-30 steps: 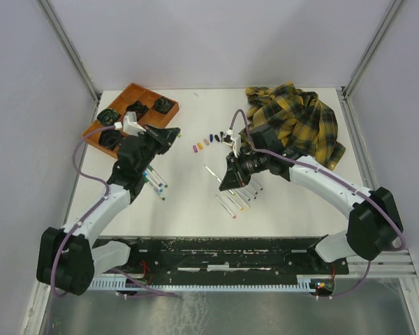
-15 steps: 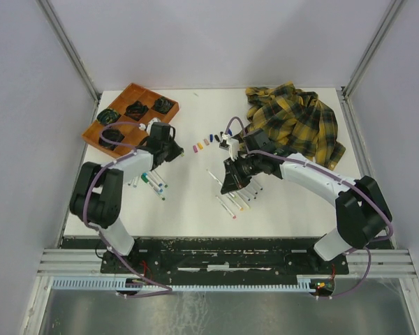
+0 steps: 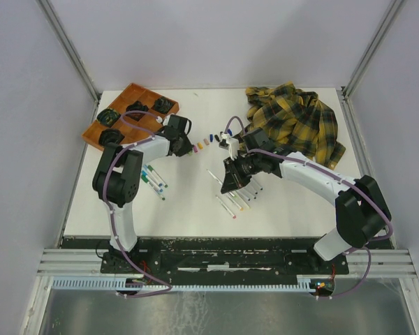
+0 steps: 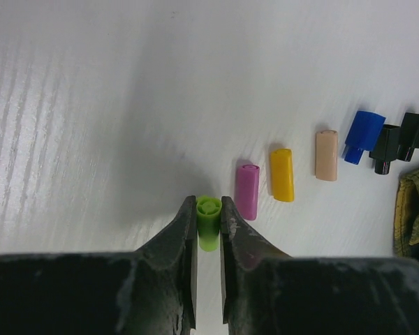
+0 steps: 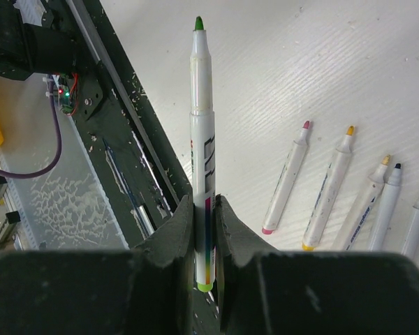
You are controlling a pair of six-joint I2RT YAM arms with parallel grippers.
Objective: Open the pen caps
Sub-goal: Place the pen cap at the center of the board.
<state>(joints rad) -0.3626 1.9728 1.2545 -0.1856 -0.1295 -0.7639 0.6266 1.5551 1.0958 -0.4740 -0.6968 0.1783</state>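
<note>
The worktop point(image 3: 185, 199) is a white, faintly grained sheet enclosed by pale walls.

**Position of parts**
- The green pen cap point(image 4: 209, 220) is clamped between the tips of the left jaws, with its open end facing the wrist camera. Whether it touches the worktop cannot be told.
- Just right of the left jaws lies a magenta cap point(image 4: 247, 190). Further right and ahead, in a row, lie a yellow cap point(image 4: 281, 174), a peach cap point(image 4: 326, 155), a blue cap point(image 4: 362, 136) and black caps point(image 4: 394, 139). The edge of a plaid shirt point(image 4: 412, 209) shows at the far right.
- The right jaws are clenched on the green marker point(image 5: 201, 139) near its rear end. Its bare tip points straight ahead of the jaws.
- Uncapped markers point(image 5: 290, 178) lie side by side on the worktop, to the right of the right jaws.

**Hazards**
1. Rolling. If the cap is released above the worktop, it will probably bounce or roll, since it is a smooth cylinder. It could strike the magenta cap and break up the row.
2. Jaw sweep. The magenta cap lies close to the right-hand finger of the left jaws. Opening wide may knock it aside.
3. Marker swing. The marker is gripped far from its tip, so most of its length overhangs. A loose grip would let it pivot or slip.
4. Ink marks. The tip is exposed. Lowering it tip-first may stain the worktop.
</note>
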